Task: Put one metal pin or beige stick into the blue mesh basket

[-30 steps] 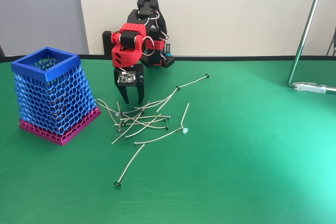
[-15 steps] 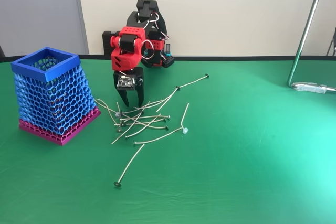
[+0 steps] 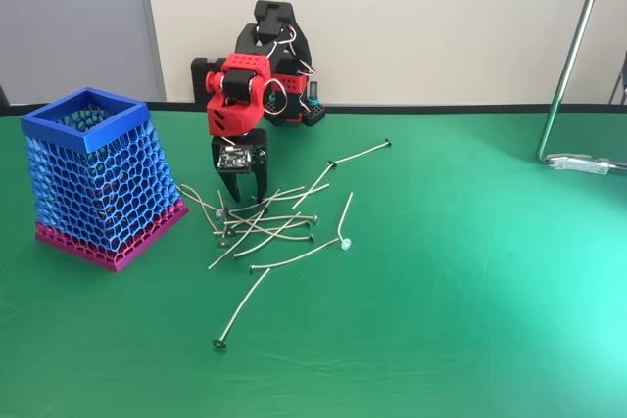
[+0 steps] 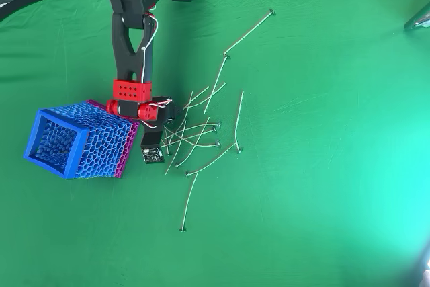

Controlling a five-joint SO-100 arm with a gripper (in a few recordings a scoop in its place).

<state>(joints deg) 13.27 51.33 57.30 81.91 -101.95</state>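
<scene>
1. Under everything lay the green table cloth (image 3: 470, 301), reaching back to a pale wall in the fixed view.
2. Left of the pin pile stood the blue mesh basket (image 3: 93, 178), upright on its magenta base, its square blue rim open at the top; in the overhead view (image 4: 70, 142) it sat just beside the arm's wrist, on the side away from the pins.
3. Behind the pin pile rose the red and black arm (image 3: 245, 85), bent forward and downward from its base at the table's far edge.
4. At the pile's near-basket edge hung the gripper (image 3: 244, 191), pointing down with its two black fingers spread apart, their tips low over the outermost pins; whether they touched any pin could not be told. Nothing was held between them.
5. Right of the basket lay the metal pins (image 3: 269, 222), a loose tangle crossing one another, with several strays: one long pin (image 3: 359, 153) beyond the pile toward the wall, and another pin (image 3: 241, 307) nearest the camera, apart from the rest.
</scene>
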